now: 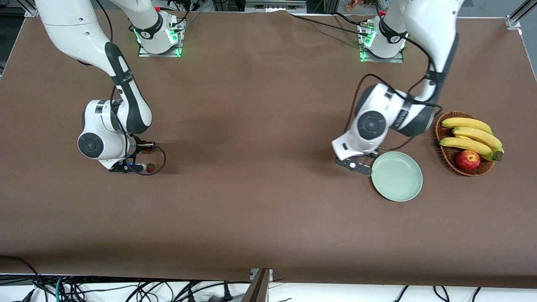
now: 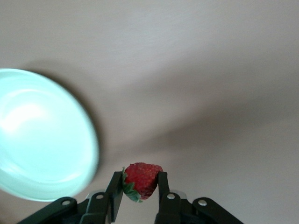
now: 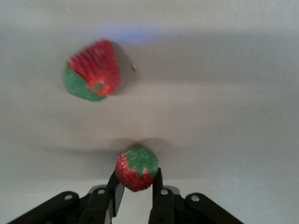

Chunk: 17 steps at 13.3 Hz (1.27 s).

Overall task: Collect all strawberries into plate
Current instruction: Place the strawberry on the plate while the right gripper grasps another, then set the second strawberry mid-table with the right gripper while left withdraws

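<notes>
Brown-clothed table (image 1: 260, 201): left gripper (image 2: 140, 186) clamps a strawberry (image 2: 141, 179) beside the mint-green plate (image 1: 397, 176); right gripper (image 3: 135, 184) clamps another strawberry (image 3: 136, 169), well apart from the plate.

Robotics lab: two arms (image 1: 105, 84) bolted on metal base plates (image 1: 159, 51) with green status LEDs, table (image 1: 260, 126) under a brown cloth, aluminium frame posts (image 1: 518, 16) at the corners, loose cables (image 1: 84, 289) on the floor along the camera-side edge, fruit props in a basket (image 1: 451, 157)
</notes>
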Tool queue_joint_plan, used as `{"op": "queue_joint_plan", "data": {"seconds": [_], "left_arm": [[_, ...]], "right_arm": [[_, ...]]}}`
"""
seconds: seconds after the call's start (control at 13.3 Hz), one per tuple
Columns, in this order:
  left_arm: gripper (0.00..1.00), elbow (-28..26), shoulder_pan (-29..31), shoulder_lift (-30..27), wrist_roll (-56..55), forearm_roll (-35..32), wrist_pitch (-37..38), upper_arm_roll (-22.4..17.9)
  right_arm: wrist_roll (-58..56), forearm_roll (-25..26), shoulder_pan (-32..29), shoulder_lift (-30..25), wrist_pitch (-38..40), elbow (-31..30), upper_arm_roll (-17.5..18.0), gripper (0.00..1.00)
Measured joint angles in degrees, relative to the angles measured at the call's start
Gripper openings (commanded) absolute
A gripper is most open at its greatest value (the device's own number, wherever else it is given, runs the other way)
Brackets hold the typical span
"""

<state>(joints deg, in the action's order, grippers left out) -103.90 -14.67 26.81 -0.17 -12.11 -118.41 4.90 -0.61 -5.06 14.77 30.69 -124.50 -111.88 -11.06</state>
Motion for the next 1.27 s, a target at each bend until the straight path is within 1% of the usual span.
{"op": "queue_joint_plan", "data": {"seconds": [0.07, 0.15, 0.3, 0.37, 0.45, 0.52, 0.6, 0.67, 0.82, 0.9, 1.05, 1.12, 1.27], "left_arm": [[0.2, -0.09, 1.93, 0.06, 3.65, -1.5, 0.05, -0.01], [0.21, -0.28, 3.71, 0.17, 7.24, -2.09, -0.05, -0.02], [0.22, -1.24, 7.08, 0.76, 14.51, -2.49, -3.4, -0.02], [0.3, -1.88, 8.71, 1.38, 18.24, -2.5, -6.11, -0.01], [0.34, -2.51, 10.14, 2.12, 21.3, -2.5, -8.6, 0.0], [0.48, -3.02, 11.31, 2.85, 23.39, -2.5, -10.36, 0.03], [0.96, -3.26, 11.95, 3.45, 24.36, -2.5, -11.29, 0.06], [1.0, -3.41, 12.22, 3.81, 24.7, -2.5, -11.89, 0.09], [1.0, -3.48, 12.28, 3.9, 24.89, -2.5, -12.05, 0.36], [1.0, -3.44, 12.28, 3.8, 24.91, -2.5, -12.05, 0.53], [1.0, -3.13, 12.28, 2.79, 24.92, -2.5, -11.32, 0.79], [1.0, -2.64, 12.28, 1.71, 24.92, -2.5, -9.7, 1.11], [1.0, -1.09, 12.2, -1.34, 24.86, -2.45, -5.11, 1.98]], "right_arm": [[0.02, -0.03, 0.02, -0.41, 0.03, 0.84, 1.0, 0.0], [0.71, -0.18, 0.07, -0.73, 0.11, 1.92, 2.79, 0.0], [6.33, -0.34, 0.39, -1.01, -0.09, 3.65, 7.84, 0.0], [10.58, -0.35, 0.8, -0.95, -1.08, 3.9, 10.3, 0.0], [15.19, -0.36, 1.5, -0.69, -2.93, 3.94, 12.44, 0.0], [19.91, -0.36, 2.51, -0.12, -4.8, 4.27, 14.42, 0.0], [24.24, -0.36, 3.49, 0.67, -6.04, 5.22, 16.33, 0.0], [29.11, -0.37, 4.57, 1.67, -6.73, 7.06, 18.38, 0.0], [40.15, -0.37, 8.09, 4.47, -7.04, 12.91, 21.49, 0.0], [45.76, -0.36, 11.16, 6.51, -7.18, 16.73, 22.23, 0.0], [57.52, -0.33, 18.5, 11.94, -8.76, 25.89, 22.38, 0.0], [61.87, -0.31, 21.33, 14.82, -10.89, 29.89, 22.32, 0.0], [66.03, -0.3, 24.96, 20.21, -17.38, 35.45, 22.21, 0.0]]}}
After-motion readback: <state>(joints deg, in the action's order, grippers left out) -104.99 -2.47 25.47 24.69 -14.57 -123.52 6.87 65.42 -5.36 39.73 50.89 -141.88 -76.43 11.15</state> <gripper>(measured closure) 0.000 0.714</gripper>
